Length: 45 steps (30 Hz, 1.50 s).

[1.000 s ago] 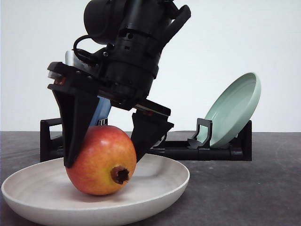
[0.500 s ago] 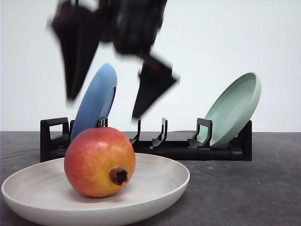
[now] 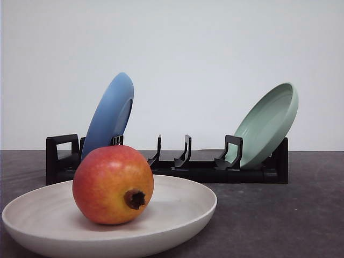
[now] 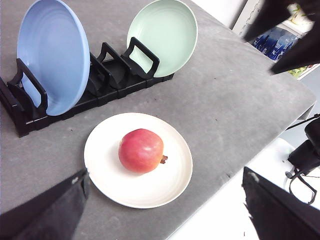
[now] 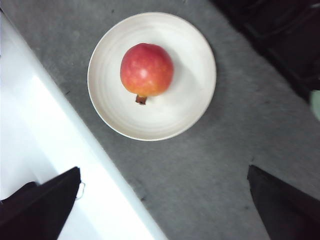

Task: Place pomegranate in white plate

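Pomegranate (image 3: 113, 184) rests inside the plate (image 3: 183, 217), slightly off its centre, on the grey surface (image 4: 240, 100). Task appears complete. Judged firm, fairly heavy, with glossy skin liable to slip and roll; best taken across its widest girth, clear of the crown. Its crown-to-stem axis lies roughly level, the crown pointing away from the rack (image 3: 177, 164). Left gripper (image 4: 165, 210) and right gripper (image 5: 165, 210) both hang released, fingers wide apart, high above the plate.

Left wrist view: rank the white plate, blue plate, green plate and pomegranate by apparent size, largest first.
1. White plate, lying flat.
2. Blue plate and green plate: tilted in the black rack and farther off, so not ranked between them.
3. Pomegranate, clearly smallest.
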Each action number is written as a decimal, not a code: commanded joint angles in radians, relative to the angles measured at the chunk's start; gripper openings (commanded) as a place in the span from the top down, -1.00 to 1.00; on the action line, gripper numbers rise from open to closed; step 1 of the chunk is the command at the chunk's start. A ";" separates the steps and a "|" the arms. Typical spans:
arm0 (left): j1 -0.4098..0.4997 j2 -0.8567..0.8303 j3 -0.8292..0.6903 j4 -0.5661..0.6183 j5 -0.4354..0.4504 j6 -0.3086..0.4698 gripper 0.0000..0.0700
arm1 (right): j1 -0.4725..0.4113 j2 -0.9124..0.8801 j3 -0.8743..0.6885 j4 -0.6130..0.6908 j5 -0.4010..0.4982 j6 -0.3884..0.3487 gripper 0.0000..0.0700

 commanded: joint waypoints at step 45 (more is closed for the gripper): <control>-0.015 0.001 0.021 0.014 -0.243 0.012 1.00 | 0.011 -0.784 -0.585 0.388 0.265 0.233 1.00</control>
